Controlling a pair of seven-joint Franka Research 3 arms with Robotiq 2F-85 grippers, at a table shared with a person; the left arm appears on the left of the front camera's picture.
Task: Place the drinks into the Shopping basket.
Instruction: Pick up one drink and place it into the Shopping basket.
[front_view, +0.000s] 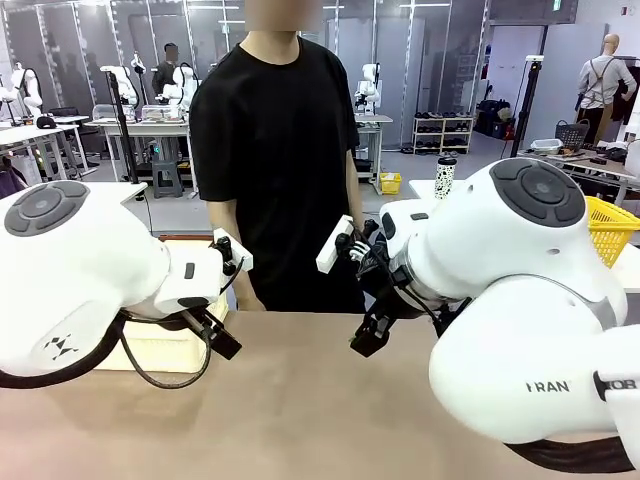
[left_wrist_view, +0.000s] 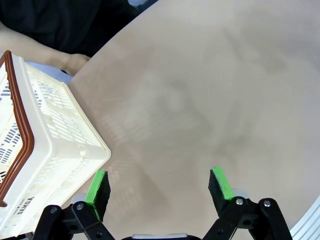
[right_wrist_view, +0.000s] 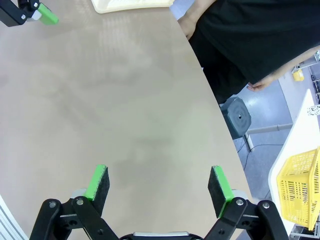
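Jaws on both arms gape empty, with the Shopping basket at the bench's far edge, just beside the left jaws.

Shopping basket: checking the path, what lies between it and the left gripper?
Bare table separates the left gripper from the Shopping basket, per the left wrist view.
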